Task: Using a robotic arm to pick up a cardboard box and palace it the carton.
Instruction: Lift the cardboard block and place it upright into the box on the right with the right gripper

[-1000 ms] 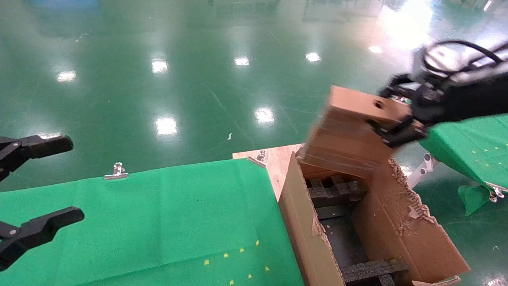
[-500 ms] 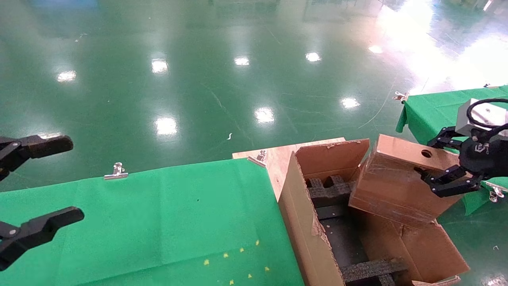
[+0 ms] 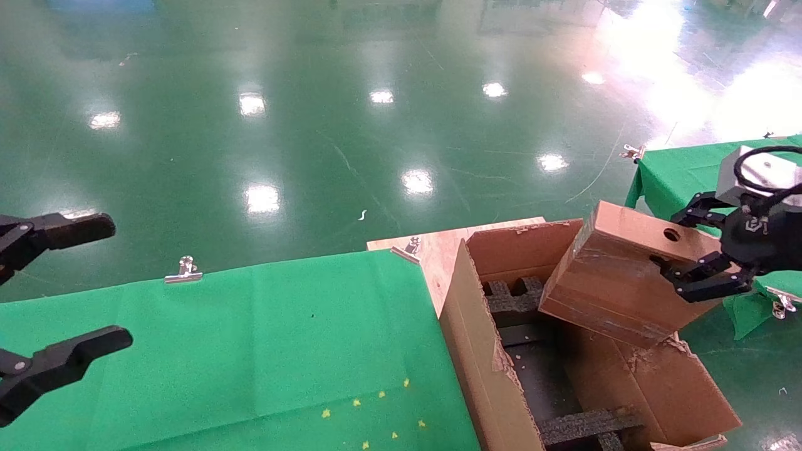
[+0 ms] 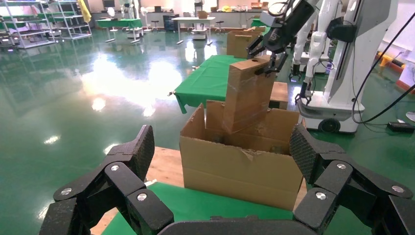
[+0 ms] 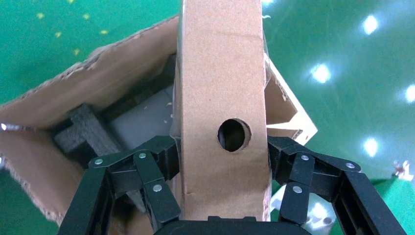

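Observation:
My right gripper (image 3: 673, 250) is shut on the cardboard box (image 3: 611, 282), a flat brown box with a round hole and glossy tape. It holds the box tilted over the right side of the carton (image 3: 482, 351), with the box's lower edge dipping into the opening. Black foam inserts (image 3: 520, 300) lie inside the carton. In the right wrist view the fingers (image 5: 156, 161) clamp both faces of the box (image 5: 220, 73) above the carton (image 5: 122, 73). My left gripper (image 3: 94, 288) is open and empty over the green table at the left. From its wrist view I see the carton (image 4: 240, 171) and the held box (image 4: 247, 93).
A green cloth table (image 3: 250, 344) with a binder clip (image 3: 183, 269) lies left of the carton. A wooden board (image 3: 438, 247) is under the carton's far end. A second green table (image 3: 683, 169) stands at the right. Shiny green floor lies beyond.
My right gripper swung the box down and to the right from above the carton's far end, then shifted it slightly up and left. The left arm has not moved.

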